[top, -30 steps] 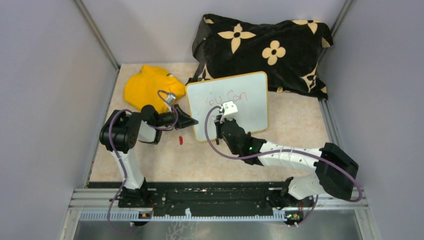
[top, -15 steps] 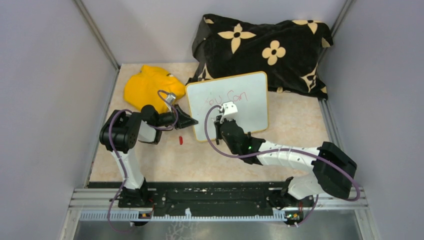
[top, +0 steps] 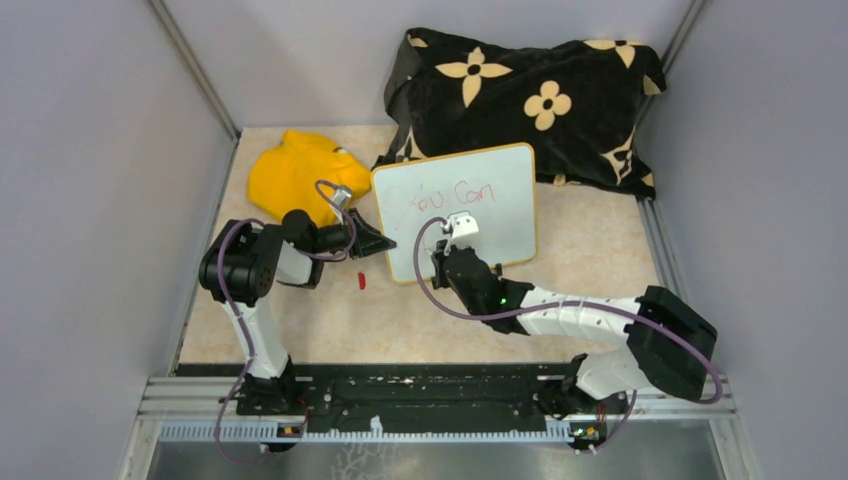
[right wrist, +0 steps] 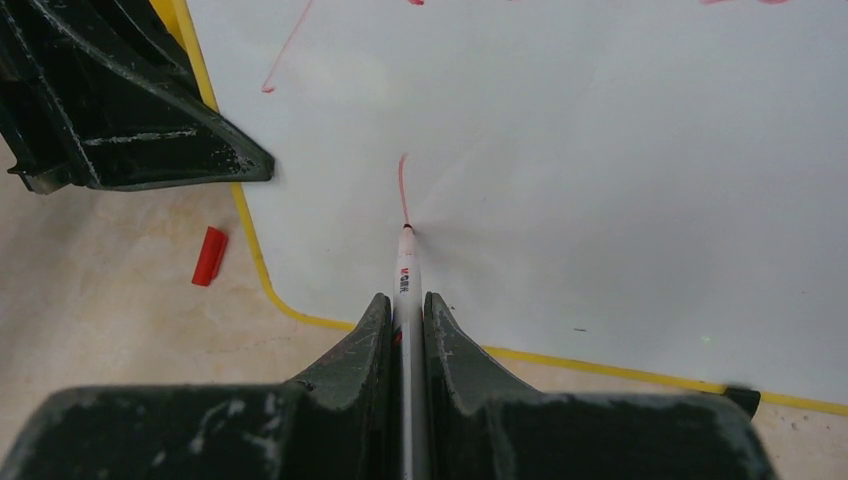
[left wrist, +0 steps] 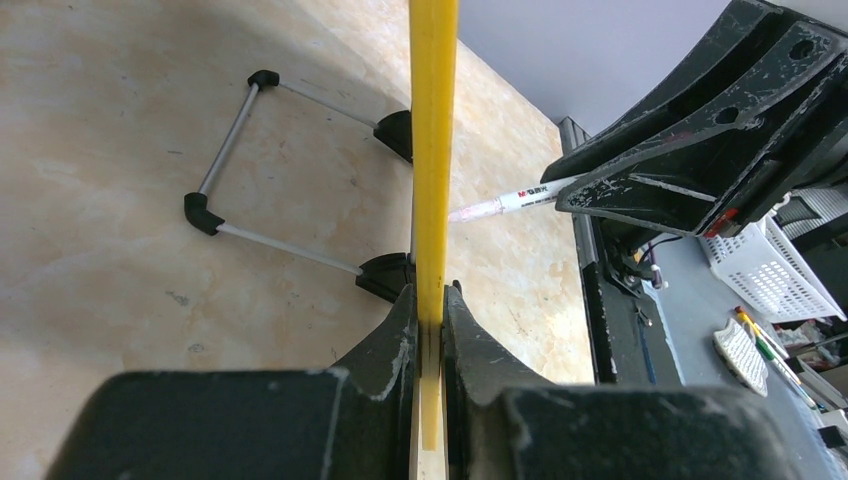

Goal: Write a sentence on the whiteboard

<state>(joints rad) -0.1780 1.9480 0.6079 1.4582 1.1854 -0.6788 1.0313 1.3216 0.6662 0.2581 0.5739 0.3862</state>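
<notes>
A: R gripper [right wrist: 405,305]?
B: Clenched on a marker [right wrist: 406,270], tip touching the whiteboard [right wrist: 600,150] low left, at a short red stroke.
A: L gripper [left wrist: 430,300]?
B: Gripping the board's left rim; board's propped on its wire stand [left wrist: 225,150].
A: And the sentence [top: 447,197]?
B: Only "You Can", top line. Beside board, red cap [top: 361,281] on table [top: 590,250]; yellow cloth [top: 295,175] and flowered blanket [top: 530,95] behind.
</notes>
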